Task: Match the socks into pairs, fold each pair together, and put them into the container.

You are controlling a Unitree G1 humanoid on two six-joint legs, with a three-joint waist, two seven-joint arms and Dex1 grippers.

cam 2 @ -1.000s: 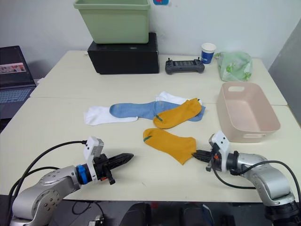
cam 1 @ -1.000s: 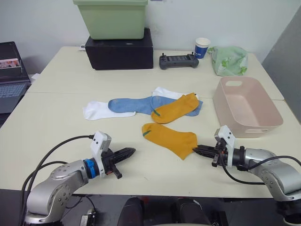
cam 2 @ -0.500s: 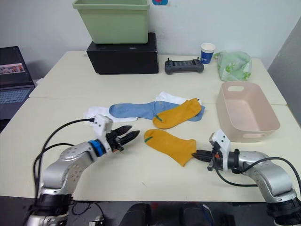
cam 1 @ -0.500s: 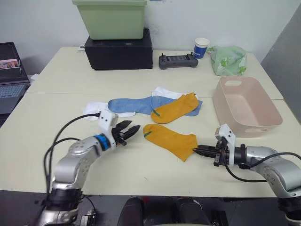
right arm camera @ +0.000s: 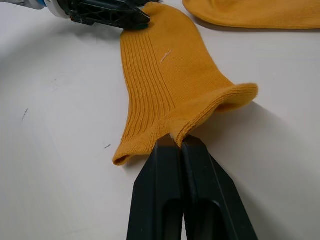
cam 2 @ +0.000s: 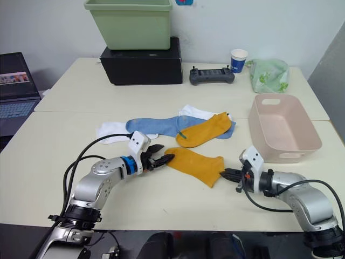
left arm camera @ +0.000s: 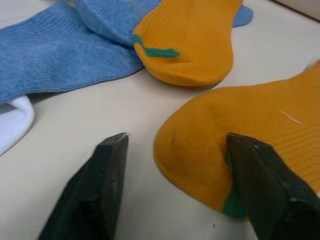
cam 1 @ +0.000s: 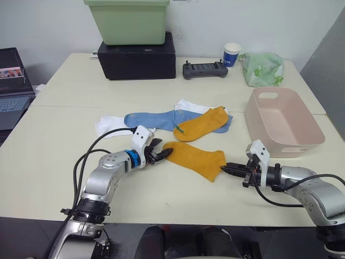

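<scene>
One mustard-orange sock (cam 1: 195, 160) lies flat at the front of the table. My right gripper (right arm camera: 175, 138) is shut on its cuff, which bunches up between the fingers. My left gripper (left arm camera: 177, 141) is open at the sock's toe end, one finger (left arm camera: 260, 190) against the toe by the green mark and the other (left arm camera: 97, 195) on bare table. Behind it, the second mustard sock (cam 1: 202, 124) rests on the light blue socks (cam 1: 146, 120). White socks show at the left (cam 1: 110, 126) and behind (cam 1: 187, 104). The pink container (cam 1: 302, 144) stands to the right.
At the back, a light green bin (cam 1: 128, 20) sits on a black box (cam 1: 137, 56). Beside them are a controller (cam 1: 204, 69), a paper cup (cam 1: 231, 53) and a leaf-print cloth (cam 1: 262, 68). A laptop (cam 1: 12, 81) stands at the far left.
My left arm swung from the table's front edge forward and right to the near sock's toe, and its fingers opened. The right gripper stayed shut on the cuff.
</scene>
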